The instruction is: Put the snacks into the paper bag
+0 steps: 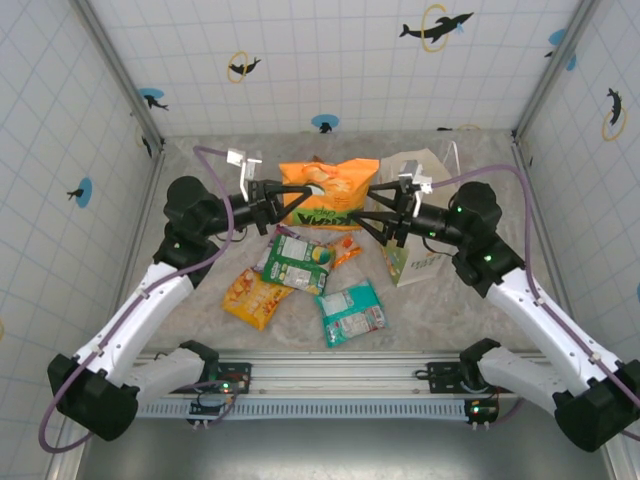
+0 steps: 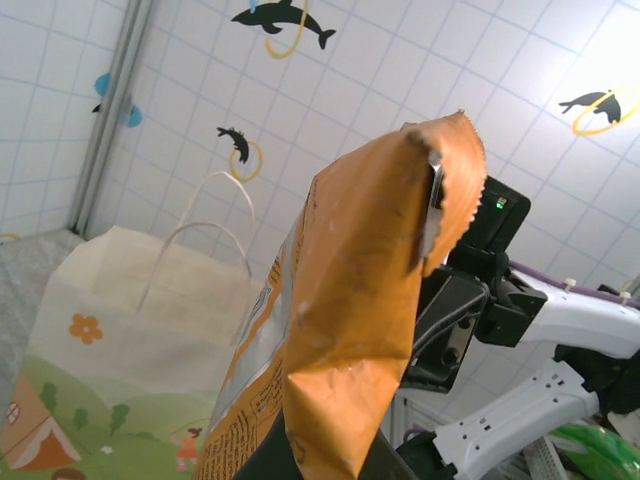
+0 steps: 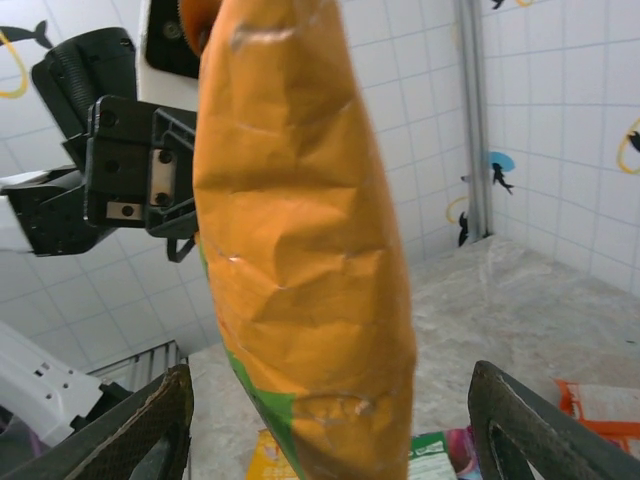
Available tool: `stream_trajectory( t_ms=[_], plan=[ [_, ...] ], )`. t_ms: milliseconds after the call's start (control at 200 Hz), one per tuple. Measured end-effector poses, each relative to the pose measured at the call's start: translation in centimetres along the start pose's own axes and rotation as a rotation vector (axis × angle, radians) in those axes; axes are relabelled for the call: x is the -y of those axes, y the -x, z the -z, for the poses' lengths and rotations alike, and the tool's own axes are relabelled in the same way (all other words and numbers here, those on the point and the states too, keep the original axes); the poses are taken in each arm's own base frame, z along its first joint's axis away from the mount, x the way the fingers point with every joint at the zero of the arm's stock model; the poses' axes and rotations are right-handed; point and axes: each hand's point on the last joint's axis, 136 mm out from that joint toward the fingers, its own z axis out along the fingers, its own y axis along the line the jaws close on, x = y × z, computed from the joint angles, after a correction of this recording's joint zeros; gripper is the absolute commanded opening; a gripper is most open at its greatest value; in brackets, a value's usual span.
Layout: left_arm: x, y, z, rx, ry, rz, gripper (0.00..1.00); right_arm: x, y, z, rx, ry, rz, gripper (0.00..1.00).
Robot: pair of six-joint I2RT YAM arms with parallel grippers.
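The large orange snack bag (image 1: 328, 195) hangs in the air above the middle of the surface (image 1: 430, 320), stretched sideways between the two arms. The left end effector (image 1: 283, 200) meets the bag's left edge and appears clamped on it; the right wrist view shows its dark body pressed against the far edge of the bag. In the left wrist view the bag's crinkled orange back rises straight out of the bottom of the picture, with that arm's own fingers showing on both sides of it. The right end effector (image 1: 372, 212) sits at the bag's right edge with its jaws spread wide. In its own wrist view the two fingers (image 3: 130, 430) stand well apart at the lower corners, with the orange bag upright between them, and I cannot tell whether either finger touches it. The paper bag (image 1: 412, 262) stands upright on the surface to the right of the held snack, just under the right arm's wrist, with its loop handles up. In the left wrist view it stands beyond the orange bag, to its left. Below the held bag more packets lie flat on the surface: a green packet (image 1: 297, 262), a small orange packet (image 1: 345, 250) just beside it, a yellow-orange packet (image 1: 257, 298) nearer the left arm, and a teal packet (image 1: 351, 312) nearest the bases.
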Motion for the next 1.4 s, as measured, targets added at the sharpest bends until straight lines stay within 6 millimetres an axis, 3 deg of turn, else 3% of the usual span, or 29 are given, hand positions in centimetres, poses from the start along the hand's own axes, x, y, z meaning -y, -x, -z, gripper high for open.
stream_trajectory(
  t_ms=[190, 540, 801, 1071, 1401],
  plan=[
    [0.0, 0.0, -0.3, -0.004, -0.027, 0.014, 0.02, -1.1, 0.2, -1.0, -0.003, 0.065, 0.017, 0.66],
    [-0.2, 0.0, -0.6, -0.003, -0.042, 0.022, 0.03, -1.6, 0.8, -1.2, 0.022, 0.092, 0.054, 0.39],
    [0.0, 0.6, -0.8, 0.005, -0.044, 0.008, 0.1, -1.4, 1.3, -0.9, 0.05, 0.061, 0.089, 0.23],
    [-0.5, 1.3, -1.0, 0.023, -0.001, -0.026, 0.27, -1.0, 1.6, -0.1, 0.082, -0.004, 0.113, 0.18],
    [-2.3, 1.6, -1.4, 0.04, 0.061, -0.008, 0.58, -0.6, 2.5, 1.1, 0.126, -0.082, 0.148, 0.16]
  ],
)
